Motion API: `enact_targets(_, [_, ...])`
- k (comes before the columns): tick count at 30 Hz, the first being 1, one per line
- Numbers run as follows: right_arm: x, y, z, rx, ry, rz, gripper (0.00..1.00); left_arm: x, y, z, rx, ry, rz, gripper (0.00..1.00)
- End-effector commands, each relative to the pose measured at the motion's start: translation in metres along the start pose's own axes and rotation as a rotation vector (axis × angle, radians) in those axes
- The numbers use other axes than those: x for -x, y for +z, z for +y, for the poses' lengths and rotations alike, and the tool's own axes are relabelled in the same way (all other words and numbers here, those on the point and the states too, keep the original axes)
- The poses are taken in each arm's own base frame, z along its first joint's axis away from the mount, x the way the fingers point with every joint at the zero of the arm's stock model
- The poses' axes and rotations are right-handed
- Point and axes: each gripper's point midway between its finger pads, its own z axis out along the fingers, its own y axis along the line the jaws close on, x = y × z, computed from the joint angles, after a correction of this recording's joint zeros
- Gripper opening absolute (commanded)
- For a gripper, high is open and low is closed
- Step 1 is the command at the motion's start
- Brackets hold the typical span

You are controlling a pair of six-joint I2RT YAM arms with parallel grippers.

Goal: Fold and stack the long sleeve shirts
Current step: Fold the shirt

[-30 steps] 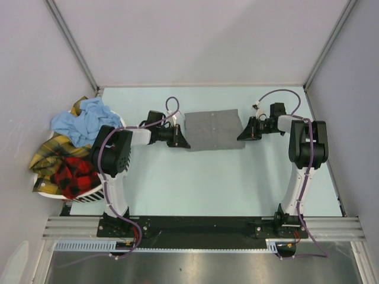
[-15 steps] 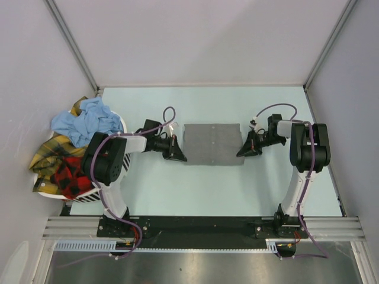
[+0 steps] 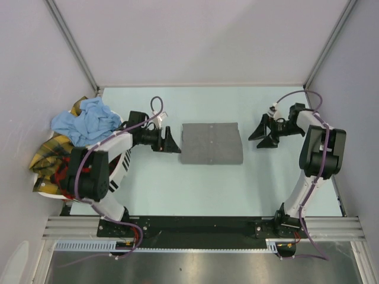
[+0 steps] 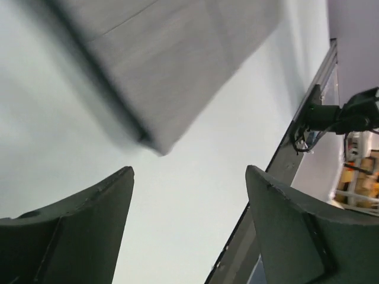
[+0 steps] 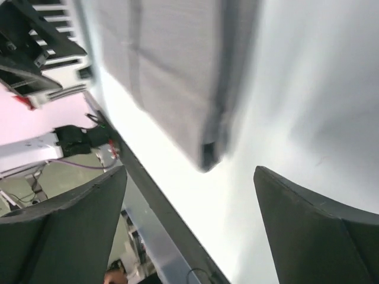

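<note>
Left fingers (image 4: 71,236) and right fingers (image 5: 59,231) released grey shirt (image 3: 211,144).

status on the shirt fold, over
Left tool open, clear of the grey shirt. Right tool open, clear too. Shirt folded flat between them. Nothing in the way.

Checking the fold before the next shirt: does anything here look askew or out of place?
Nothing stands out. The grey shirt lies flat as a tidy rectangle mid-table, with the left tool and right tool open and clear of it. The blue shirt and yellow plaid shirt sit heaped at the left edge, unfolded.
</note>
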Motion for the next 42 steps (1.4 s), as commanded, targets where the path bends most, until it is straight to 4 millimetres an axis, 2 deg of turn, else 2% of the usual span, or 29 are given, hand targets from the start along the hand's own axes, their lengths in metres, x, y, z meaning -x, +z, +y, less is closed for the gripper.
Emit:
enact_targets(1, [-0.011,-0.018,0.086,0.19,-0.074,-0.013,0.95,-0.003,-0.001,-0.094,-0.175,0.239,0.015,0.84])
enact_targets(2, [-0.03,0.004,0.104,0.253,-0.061,0.052,0.95,0.001,0.009,-0.104,-0.199,0.274,-0.005,0.84])
enact_targets(3, [-0.021,0.017,0.109,0.278,-0.138,0.021,0.96,0.001,0.017,-0.114,-0.218,0.219,-0.004,0.84])
enact_targets(4, [-0.028,0.03,0.122,0.299,-0.067,0.055,0.97,-0.006,0.034,-0.118,-0.238,0.207,0.016,0.84])
enact_targets(5, [-0.04,0.049,0.133,0.323,-0.078,0.102,0.97,0.004,0.045,-0.122,-0.262,0.229,-0.02,0.85])
enact_targets(6, [-0.037,0.063,0.133,0.348,-0.12,0.078,0.97,0.005,0.053,-0.124,-0.269,0.165,-0.01,0.84])
enact_targets(7, [-0.04,0.073,0.134,0.355,-0.101,0.096,0.97,0.002,0.069,-0.113,-0.261,0.106,0.022,0.84])
enact_targets(9, [-0.043,0.097,0.125,0.351,-0.079,0.123,0.98,0.013,0.082,-0.107,-0.268,0.075,-0.01,0.84])
enact_targets(11, [-0.044,0.111,0.106,0.321,-0.048,0.136,0.98,0.001,0.098,-0.082,-0.239,0.011,0.03,0.85])
enact_targets(12, [-0.047,0.122,0.08,0.291,0.012,0.154,0.98,-0.005,0.103,-0.072,-0.222,-0.016,0.044,0.84])
enact_targets(14, [-0.051,0.129,0.051,0.253,0.088,0.166,0.98,-0.03,0.113,-0.031,-0.133,-0.109,0.073,0.85])
enact_targets(15, [-0.052,0.129,0.031,0.227,0.137,0.163,0.98,-0.032,0.109,-0.011,-0.094,-0.148,0.055,0.85])
enact_targets(17, [-0.058,0.122,0.009,0.184,0.211,0.171,0.98,-0.048,0.102,0.012,-0.043,-0.205,0.061,0.85])
enact_targets(18, [-0.06,0.118,0.001,0.177,0.206,0.172,0.98,-0.044,0.093,0.025,-0.017,-0.201,0.042,0.85])
enact_targets(19, [-0.054,0.107,-0.005,0.175,0.22,0.148,0.98,-0.044,0.086,0.028,-0.014,-0.207,0.041,0.85])
enact_targets(20, [-0.062,0.098,-0.004,0.17,0.258,0.174,0.99,-0.051,0.079,0.03,-0.012,-0.234,0.061,0.85])
enact_targets(22, [-0.054,0.076,0.005,0.187,0.196,0.14,0.99,-0.044,0.06,0.018,-0.058,-0.18,0.053,0.85])
enact_targets(23, [-0.05,0.066,0.02,0.213,0.197,0.144,0.99,-0.041,0.052,0.008,-0.072,-0.136,0.061,0.85])
enact_targets(25, [-0.038,0.05,0.048,0.247,0.135,0.115,1.0,-0.021,0.038,-0.039,-0.16,-0.005,0.023,0.87])
enact_targets(28, [-0.008,0.037,0.091,0.303,0.073,0.054,1.0,-0.007,0.039,-0.095,-0.242,0.1,0.021,0.87])
enact_targets(29, [0.0,0.046,0.106,0.319,-0.01,0.038,1.0,0.011,0.04,-0.112,-0.254,0.154,-0.005,0.87])
enact_targets(30, [0.009,0.048,0.115,0.326,-0.043,0.02,1.0,0.011,0.048,-0.125,-0.262,0.178,0.002,0.87])
enact_targets(32, [0.026,0.064,0.117,0.333,-0.051,-0.01,1.0,0.033,0.068,-0.123,-0.238,0.167,-0.038,0.87])
enact_targets(34, [0.033,0.081,0.116,0.329,-0.062,-0.001,1.0,0.058,0.083,-0.112,-0.205,0.142,-0.076,0.87])
enact_targets(35, [0.037,0.098,0.101,0.308,-0.05,0.008,1.0,0.059,0.102,-0.083,-0.146,0.053,-0.068,0.86])
enact_targets(37, [0.049,0.112,0.087,0.28,-0.055,-0.008,1.0,0.079,0.108,-0.057,-0.12,-0.005,-0.12,0.86])
enact_targets(38, [0.052,0.123,0.072,0.272,-0.032,-0.008,1.0,0.079,0.115,-0.031,-0.08,-0.065,-0.119,0.85])
enact_targets(41, [0.063,0.131,0.041,0.219,0.007,-0.024,1.0,0.073,0.111,0.014,0.004,-0.163,-0.12,0.84])
enact_targets(42, [0.063,0.133,0.023,0.203,0.04,-0.023,1.0,0.07,0.107,0.022,0.027,-0.178,-0.119,0.84])
